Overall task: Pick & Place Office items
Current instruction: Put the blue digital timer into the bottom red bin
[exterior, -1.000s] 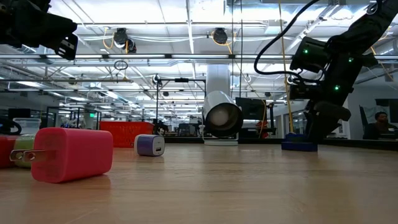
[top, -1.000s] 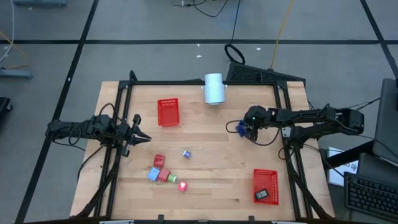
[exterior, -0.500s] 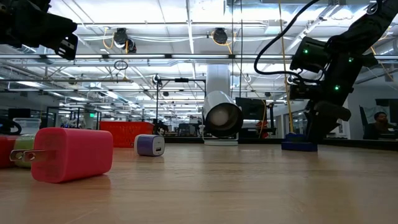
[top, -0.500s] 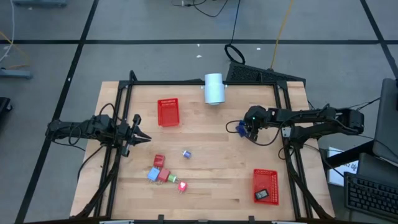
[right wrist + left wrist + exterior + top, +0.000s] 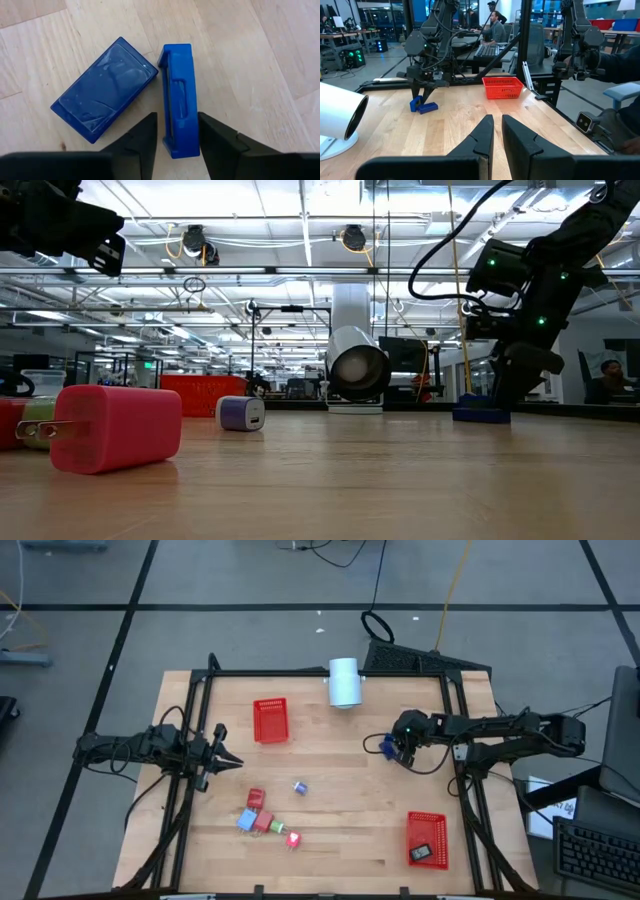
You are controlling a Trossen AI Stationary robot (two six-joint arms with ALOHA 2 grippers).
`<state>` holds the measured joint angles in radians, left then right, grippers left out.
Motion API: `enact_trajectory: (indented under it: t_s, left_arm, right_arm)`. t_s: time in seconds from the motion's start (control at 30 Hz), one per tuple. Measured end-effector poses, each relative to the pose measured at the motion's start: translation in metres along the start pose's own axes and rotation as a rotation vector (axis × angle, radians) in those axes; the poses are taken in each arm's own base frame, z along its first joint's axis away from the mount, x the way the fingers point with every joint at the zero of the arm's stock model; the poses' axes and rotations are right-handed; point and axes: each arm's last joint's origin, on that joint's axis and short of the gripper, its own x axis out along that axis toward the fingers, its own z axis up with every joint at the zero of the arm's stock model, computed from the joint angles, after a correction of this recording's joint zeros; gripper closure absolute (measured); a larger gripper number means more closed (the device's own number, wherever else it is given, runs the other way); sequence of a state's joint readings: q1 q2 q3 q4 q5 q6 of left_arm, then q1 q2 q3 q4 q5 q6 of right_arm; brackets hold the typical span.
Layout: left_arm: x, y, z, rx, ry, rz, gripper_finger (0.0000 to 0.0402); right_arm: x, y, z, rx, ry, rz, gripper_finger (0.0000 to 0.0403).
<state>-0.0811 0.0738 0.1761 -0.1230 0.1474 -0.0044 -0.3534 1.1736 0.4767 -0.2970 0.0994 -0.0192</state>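
A: Dark blue pieces (image 5: pixel 179 100), location?
B: Two, side by side on the table (image 5: pixel 350 845), right of centre, below the white cylinder (image 5: pixel 344 682). One set on edge, the other, the flat dark blue piece (image 5: pixel 105 90), angled just beside it; cannot tell whether touching.

A: Right gripper (image 5: pixel 177 116), state?
B: Lowered over the edge-on piece, jaws apart, one finger (image 5: pixel 150 135) on each flank. Close to both sides, with a sliver of wood showing along one. Piece resting on the table.

A: Remaining items?
B: Clustered at front left: a red piece (image 5: pixel 255 798), a light blue piece (image 5: pixel 245 821), a second red piece (image 5: pixel 263 823) touching it, and a lit red piece (image 5: pixel 293 839) just beside. Tiny bluish-white piece (image 5: pixel 300 787) alone, near the cluster, towards the centre. Black piece (image 5: pixel 421 853) lying inside the front-right basket (image 5: pixel 427 817).

A: Left gripper (image 5: pixel 232 761)?
B: Held at the table's left edge, well apart from every item, jaws together on nothing, pointing across the table.

A: Other fixtures?
B: Rear red basket (image 5: pixel 270 720) at back left; cylinder lying on its side at the back edge, open end facing the front
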Motion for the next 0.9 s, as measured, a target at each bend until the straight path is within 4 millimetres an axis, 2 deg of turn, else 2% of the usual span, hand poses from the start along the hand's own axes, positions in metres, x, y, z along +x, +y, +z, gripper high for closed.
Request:
enact_trajectory:
  t_s: [0.6,0.9]
  left_arm:
    - [0.0,0.0,0.0,0.0,0.0,0.0,0.036]
    - [0.0,0.0,0.0,0.0,0.0,0.0,0.036]
  right_arm:
    - [-0.0002,0.0,0.0003,0.0,-0.002,0.0,0.0336]
    - [-0.0018,-0.0003,0.0005,-0.008,-0.009,0.0,0.0339]
